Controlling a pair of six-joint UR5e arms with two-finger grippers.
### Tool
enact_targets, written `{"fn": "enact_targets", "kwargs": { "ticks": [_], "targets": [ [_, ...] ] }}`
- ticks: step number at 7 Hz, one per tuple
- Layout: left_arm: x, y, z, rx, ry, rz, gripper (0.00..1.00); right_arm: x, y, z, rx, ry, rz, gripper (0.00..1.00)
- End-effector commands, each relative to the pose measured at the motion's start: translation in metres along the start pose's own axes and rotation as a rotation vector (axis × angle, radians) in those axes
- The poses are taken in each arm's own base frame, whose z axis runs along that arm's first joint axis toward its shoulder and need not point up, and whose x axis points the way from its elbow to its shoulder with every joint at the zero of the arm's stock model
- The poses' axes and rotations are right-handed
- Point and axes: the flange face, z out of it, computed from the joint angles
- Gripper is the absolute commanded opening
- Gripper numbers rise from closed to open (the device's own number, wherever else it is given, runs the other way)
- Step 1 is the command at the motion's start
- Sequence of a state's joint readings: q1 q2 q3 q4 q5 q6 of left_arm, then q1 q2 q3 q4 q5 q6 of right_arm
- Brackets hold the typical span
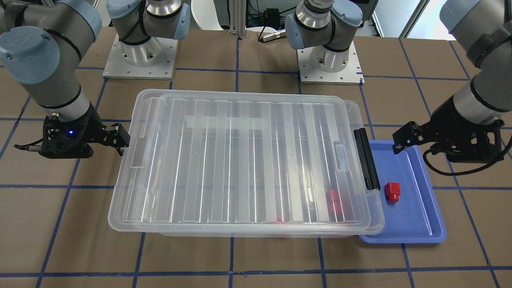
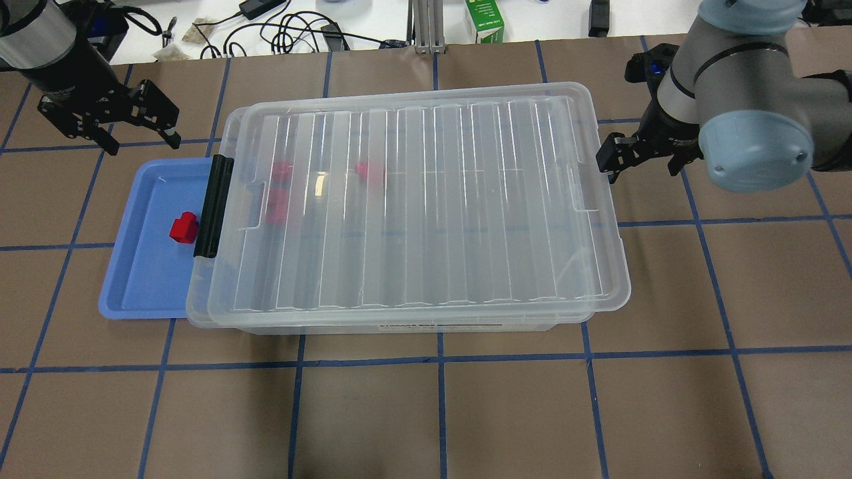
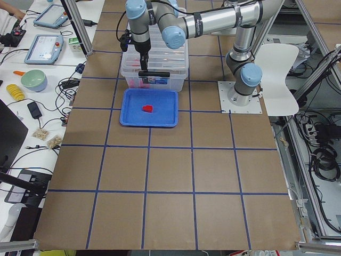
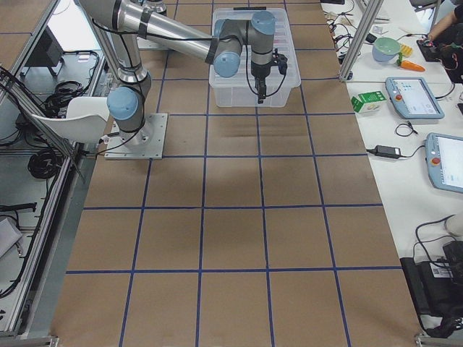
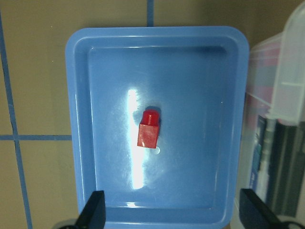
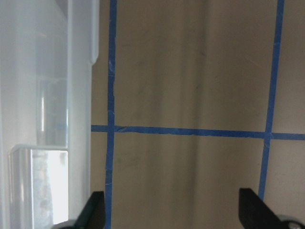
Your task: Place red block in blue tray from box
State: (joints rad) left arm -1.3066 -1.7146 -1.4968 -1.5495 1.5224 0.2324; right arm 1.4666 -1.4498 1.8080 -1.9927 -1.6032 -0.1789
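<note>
Left wrist: red block [image 5: 148, 131] in blue tray [image 5: 76, 119], beyond jaws.

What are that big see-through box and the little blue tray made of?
The box looks like translucent, glossy plastic: red blocks blur through its ribbed lid. The blue tray seems smooth, shiny moulded plastic, since light glares off its floor.
</note>
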Motion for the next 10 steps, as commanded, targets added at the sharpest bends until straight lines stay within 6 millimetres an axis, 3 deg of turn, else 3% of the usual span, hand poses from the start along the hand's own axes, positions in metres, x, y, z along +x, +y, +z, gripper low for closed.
{"fn": "enact_targets", "kwargs": {
  "ticks": [1, 2, 3, 4, 6, 7, 8, 9, 10],
  "targets": [
    [0.074, 0.031, -0.022, 0.028, -0.006, 0.065, 1.0, -0.004, -0.003, -0.003, 0.013, 0.002, -0.011, 1.0],
    [0.1, 0.042, -0.027, 0.034, -0.011, 0.111, 1.0, 0.0, -0.005, -0.007, 0.022, 0.004, -0.018, 1.0],
    [0.107, 0.048, -0.025, 0.035, -0.008, 0.117, 1.0, 0.017, -0.012, -0.021, 0.036, 0.013, 0.008, 1.0],
    [0.109, 0.06, -0.036, 0.055, -0.01, 0.119, 1.0, 0.026, -0.016, -0.053, 0.011, 0.005, 0.021, 1.0],
    [0.109, 0.073, -0.019, 0.016, -0.014, 0.12, 1.0, 0.024, -0.013, -0.136, -0.002, -0.006, 0.033, 1.0],
    [0.108, 0.071, -0.014, 0.007, -0.024, 0.117, 1.0, 0.022, -0.01, -0.158, -0.028, -0.025, 0.031, 1.0],
    [0.114, 0.07, -0.01, 0.005, -0.026, 0.127, 1.0, 0.019, -0.005, -0.167, -0.026, -0.03, 0.03, 1.0],
    [0.129, 0.079, -0.012, 0.011, -0.032, 0.143, 1.0, 0.002, -0.006, -0.168, -0.018, -0.03, 0.054, 1.0],
    [0.138, 0.081, -0.013, 0.016, -0.027, 0.11, 1.0, -0.038, -0.005, -0.168, -0.014, -0.03, 0.01, 1.0]
  ]
}}
